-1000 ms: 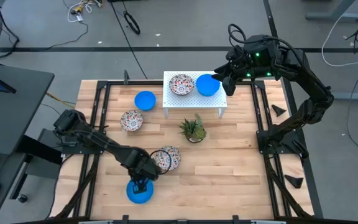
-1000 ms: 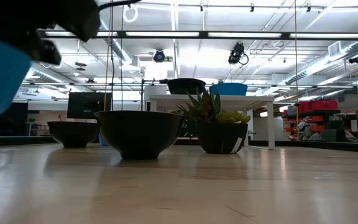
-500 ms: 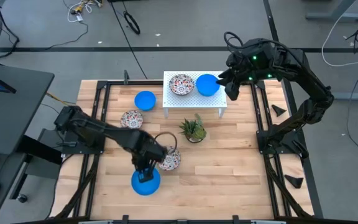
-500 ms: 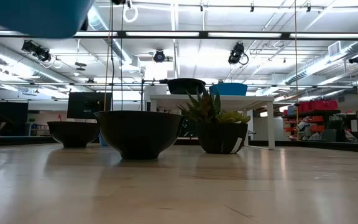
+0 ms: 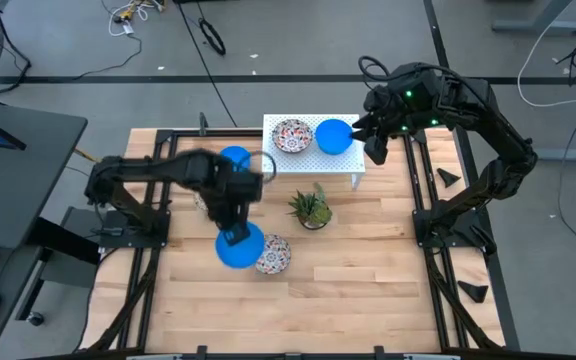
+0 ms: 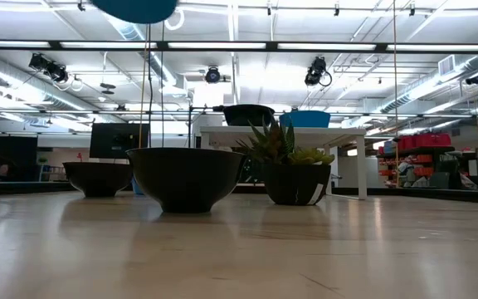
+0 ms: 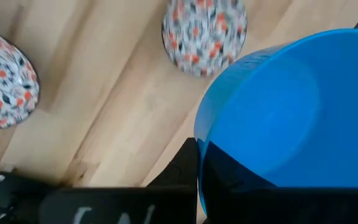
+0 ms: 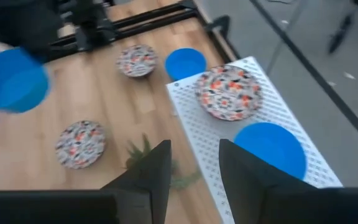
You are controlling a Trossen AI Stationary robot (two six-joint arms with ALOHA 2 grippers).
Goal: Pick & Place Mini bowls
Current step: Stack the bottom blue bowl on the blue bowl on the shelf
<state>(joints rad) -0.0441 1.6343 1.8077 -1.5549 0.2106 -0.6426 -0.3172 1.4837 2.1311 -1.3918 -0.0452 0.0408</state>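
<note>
Hanging in the air above the desk, the left tool has its fingers clamped on the rim of a plain blue mini bowl, so the bowl sits right under and against it, lifted off the wood. Just beside that, a floral mini bowl rests on the desk, with the potted plant a bit further back. On the white perforated stand sit another floral bowl and a blue bowl. The right tool hovers at the stand's edge, fingers parted, nothing in them. One more blue bowl sits left of the stand.
</note>
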